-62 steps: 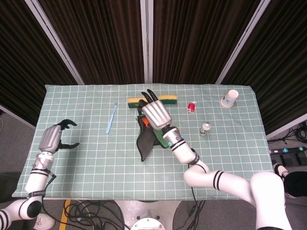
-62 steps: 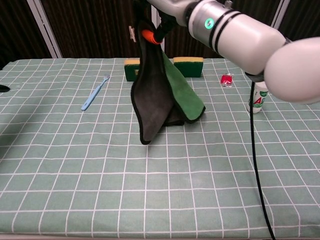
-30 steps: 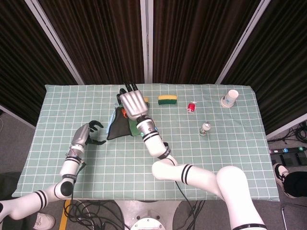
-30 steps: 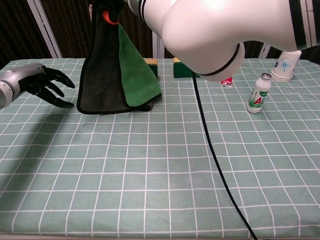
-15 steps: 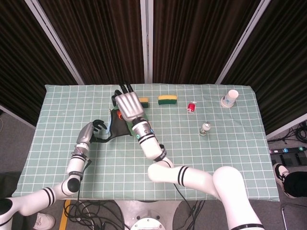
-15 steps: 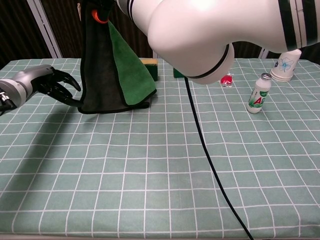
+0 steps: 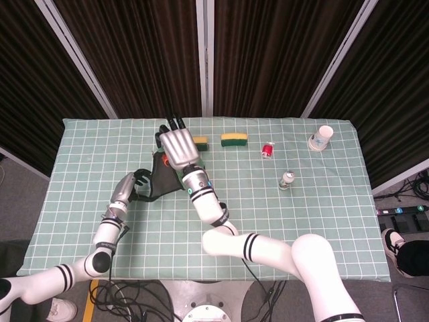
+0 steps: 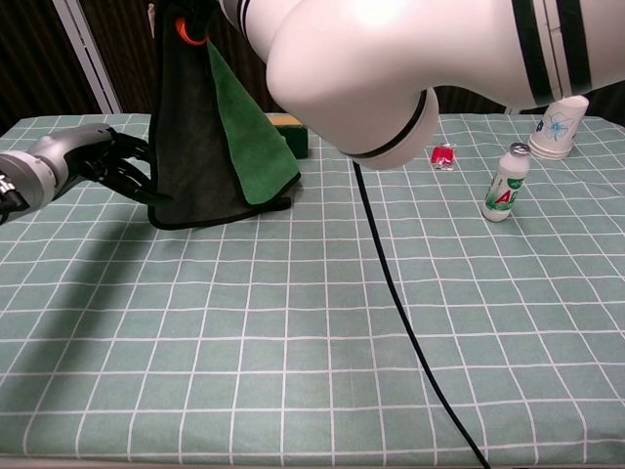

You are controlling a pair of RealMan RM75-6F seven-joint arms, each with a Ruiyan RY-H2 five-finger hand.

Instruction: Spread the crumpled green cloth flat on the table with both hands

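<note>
Currently the right hand (image 7: pixel 175 149) is holding the green cloth (image 8: pixel 210 137) up by its top edge, so the cloth is hanging in the upper left of the chest view with its lower hem just brushing the surface (image 8: pixel 312 322). The left hand (image 8: pixel 103 161) is reaching in from the left edge, fingers spread and touching the cloth's lower left corner; whether it is pinching the hem cannot be told.

Risk, as judged: the cloth is hanging doubled, dark side over green, so a pull on the outer layer alone is likely leaving a fold. A loose pinch is likely letting the corner slip.

Behind the cloth, a sponge (image 8: pixel 288 132) is lying close enough to be swept. A second sponge (image 7: pixel 234 139), red packet (image 8: pixel 443 155), small bottle (image 8: pixel 504 186) and paper cup (image 8: pixel 557 127) are sitting well apart toward the right.
</note>
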